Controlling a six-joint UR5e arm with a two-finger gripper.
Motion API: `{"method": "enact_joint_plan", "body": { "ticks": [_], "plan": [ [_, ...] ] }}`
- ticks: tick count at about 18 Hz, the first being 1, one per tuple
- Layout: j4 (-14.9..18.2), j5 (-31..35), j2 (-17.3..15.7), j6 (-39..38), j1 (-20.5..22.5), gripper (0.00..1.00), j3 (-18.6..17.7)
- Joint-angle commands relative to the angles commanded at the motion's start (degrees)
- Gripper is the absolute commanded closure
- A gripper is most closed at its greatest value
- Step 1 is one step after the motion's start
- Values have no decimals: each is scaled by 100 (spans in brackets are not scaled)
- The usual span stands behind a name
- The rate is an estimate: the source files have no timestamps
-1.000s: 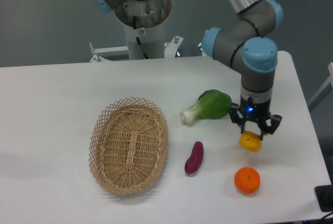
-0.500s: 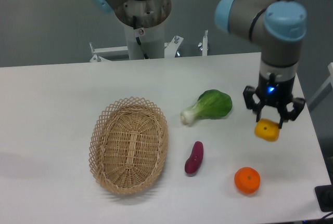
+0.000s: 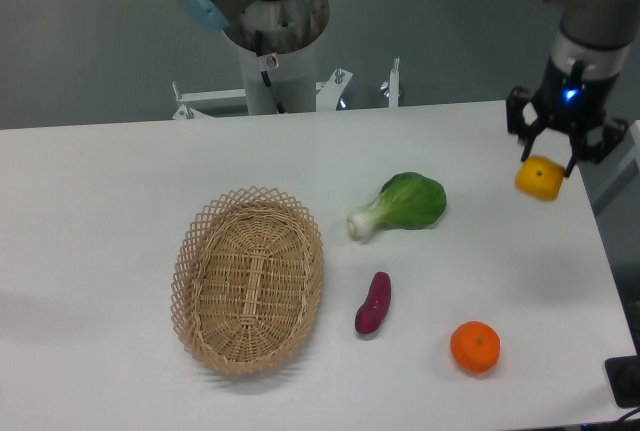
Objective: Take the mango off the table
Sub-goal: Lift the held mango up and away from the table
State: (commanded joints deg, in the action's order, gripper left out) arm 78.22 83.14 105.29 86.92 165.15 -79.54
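Fingers point(image 3: 553, 150) clamped around mango point(image 3: 538, 178)

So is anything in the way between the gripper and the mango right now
No. The gripper is shut on the mango and holds it in the air over the right edge of the table. The bok choy, purple sweet potato, orange and basket all lie apart from it.

Even, bright, diffuse light from above; the white table point(image 3: 120, 211) is close to washed out, with no hard glare; soft faint shadows sit under the basket point(image 3: 248, 279) and the orange point(image 3: 474, 346); focus is moderately soft throughout; no obvious edge distortion.
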Motion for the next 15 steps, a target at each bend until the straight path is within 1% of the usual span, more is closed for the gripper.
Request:
{"method": "enact_joint_plan", "body": {
  "ticks": [15],
  "plan": [
    [-35,-44,-9,-62,-62,41,0]
  ]
}}
